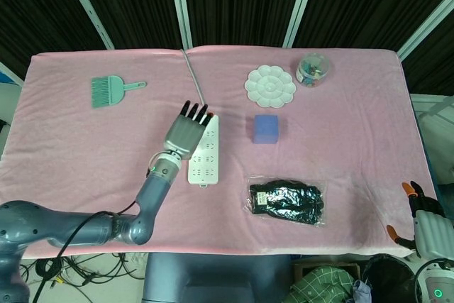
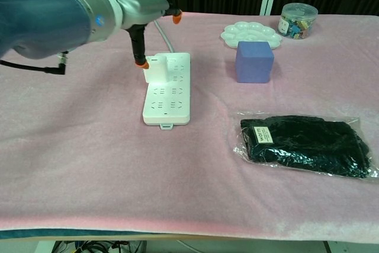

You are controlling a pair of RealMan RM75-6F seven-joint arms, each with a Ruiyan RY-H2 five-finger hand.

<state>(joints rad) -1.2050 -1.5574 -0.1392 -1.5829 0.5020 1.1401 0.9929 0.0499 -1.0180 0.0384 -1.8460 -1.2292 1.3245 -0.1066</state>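
A white power strip (image 1: 204,155) (image 2: 167,96) lies near the middle of the pink table, and a white plug (image 2: 160,68) stands in its far end. My left hand (image 1: 186,131) (image 2: 131,9) hovers over the strip's far left corner. Its fingers are stretched out and apart, and it holds nothing. In the chest view one orange-tipped finger (image 2: 140,57) points down just left of the plug, clear of it. My right hand (image 1: 423,223) hangs off the table's near right corner with its fingers apart and nothing in it.
The strip's grey cable (image 1: 194,81) runs to the far edge. A green brush (image 1: 112,91) lies far left. A white palette (image 1: 269,85), a jar of coloured bits (image 1: 313,69) and a blue cube (image 1: 266,129) are far right. Bagged black gloves (image 1: 287,201) lie in front.
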